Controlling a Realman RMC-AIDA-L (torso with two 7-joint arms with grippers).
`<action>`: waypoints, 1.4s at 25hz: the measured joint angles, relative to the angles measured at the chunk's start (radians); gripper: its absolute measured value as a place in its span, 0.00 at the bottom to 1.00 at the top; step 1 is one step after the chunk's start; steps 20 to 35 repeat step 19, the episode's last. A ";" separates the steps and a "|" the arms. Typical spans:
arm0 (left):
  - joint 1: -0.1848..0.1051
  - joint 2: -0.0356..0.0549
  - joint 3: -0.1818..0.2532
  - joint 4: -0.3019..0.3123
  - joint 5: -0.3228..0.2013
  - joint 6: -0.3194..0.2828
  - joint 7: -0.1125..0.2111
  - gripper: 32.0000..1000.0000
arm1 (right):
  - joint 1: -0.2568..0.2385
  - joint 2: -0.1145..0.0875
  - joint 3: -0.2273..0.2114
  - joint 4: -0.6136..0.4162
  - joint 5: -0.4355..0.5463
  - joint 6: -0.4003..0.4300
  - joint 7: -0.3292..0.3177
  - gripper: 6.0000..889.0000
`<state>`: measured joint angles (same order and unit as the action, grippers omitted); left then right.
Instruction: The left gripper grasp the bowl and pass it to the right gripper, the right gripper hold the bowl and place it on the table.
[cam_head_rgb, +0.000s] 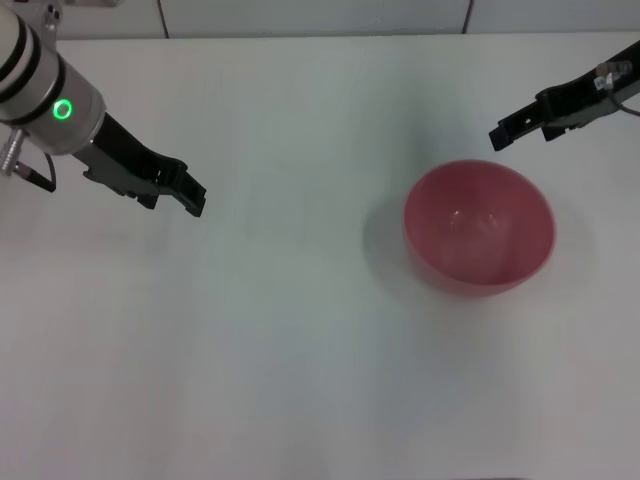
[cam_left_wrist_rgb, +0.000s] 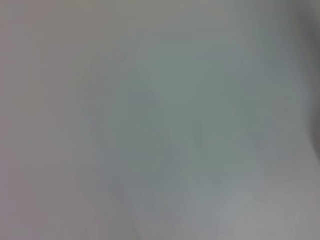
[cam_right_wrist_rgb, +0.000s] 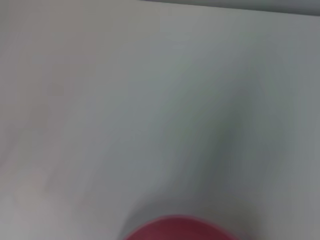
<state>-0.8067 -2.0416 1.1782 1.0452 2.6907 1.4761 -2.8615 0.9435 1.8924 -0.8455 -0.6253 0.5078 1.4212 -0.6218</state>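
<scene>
The pink-red bowl (cam_head_rgb: 479, 228) stands upright on the white table (cam_head_rgb: 300, 350), right of the middle, with nothing in it and nothing touching it. Its rim (cam_right_wrist_rgb: 175, 229) also peeks into the right wrist view. My left gripper (cam_head_rgb: 193, 190), on the green-ringed arm, hovers over the left part of the table, far from the bowl, open and holding nothing. My right gripper (cam_head_rgb: 497, 135) reaches in from the upper right edge, just beyond the bowl's far rim and apart from it. The left wrist view holds only bare table surface (cam_left_wrist_rgb: 160, 120).
A pale wall edge (cam_head_rgb: 320, 18) runs along the table's far side. Bare white tabletop lies between the two arms and in front of the bowl.
</scene>
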 joint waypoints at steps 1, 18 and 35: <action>0.001 0.0000 -0.001 0.000 0.000 0.001 0.000 0.62 | 0.000 0.000 0.000 0.000 0.003 0.008 0.001 0.98; 0.005 -0.0001 0.006 0.001 0.000 0.019 -0.002 0.62 | 0.007 0.001 -0.007 -0.004 0.008 0.055 0.004 0.98; 0.005 -0.0001 0.006 0.001 0.000 0.019 -0.002 0.62 | 0.007 0.001 -0.007 -0.004 0.008 0.055 0.004 0.98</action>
